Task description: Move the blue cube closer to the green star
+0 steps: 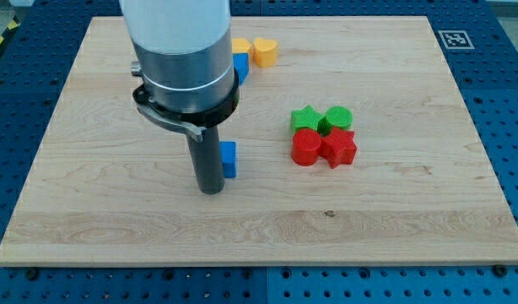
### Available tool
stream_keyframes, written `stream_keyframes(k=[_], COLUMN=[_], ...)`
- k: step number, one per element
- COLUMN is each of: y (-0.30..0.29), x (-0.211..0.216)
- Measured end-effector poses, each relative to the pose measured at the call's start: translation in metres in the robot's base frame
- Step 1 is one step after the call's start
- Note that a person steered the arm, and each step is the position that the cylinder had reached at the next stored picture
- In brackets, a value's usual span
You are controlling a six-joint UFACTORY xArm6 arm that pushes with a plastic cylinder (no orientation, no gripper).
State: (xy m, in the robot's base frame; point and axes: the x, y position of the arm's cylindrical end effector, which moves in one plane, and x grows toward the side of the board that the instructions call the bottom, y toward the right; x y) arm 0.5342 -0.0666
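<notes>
Blue cube [230, 159] is sitting just right of my tip [210, 191], seemingly touching its rod, well left of the green star [305, 118].

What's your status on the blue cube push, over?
My tip against the blue cube, on its view-left side. Green star off to the view's right, in a cluster with the red blocks. Nothing between cube and star.

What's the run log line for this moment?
my tip: touching blue cube on view's left | green star: view's right of cube, apart, clustered with green cylinder, red blocks | status: not yet close
</notes>
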Motion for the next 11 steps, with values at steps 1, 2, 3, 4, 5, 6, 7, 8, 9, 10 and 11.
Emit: stream_keyframes(k=[1,2,3,4,5,6,7,8,9,10,11], y=[0.002,0.002,0.016,0.017,0.017,0.021,0.022,0.033,0.034,0.034,0.034], x=[-0.024,-0.04,-0.036,-0.027,-0.056,-0.073,-0.097,-0.103,-0.088,-0.087,-0.087])
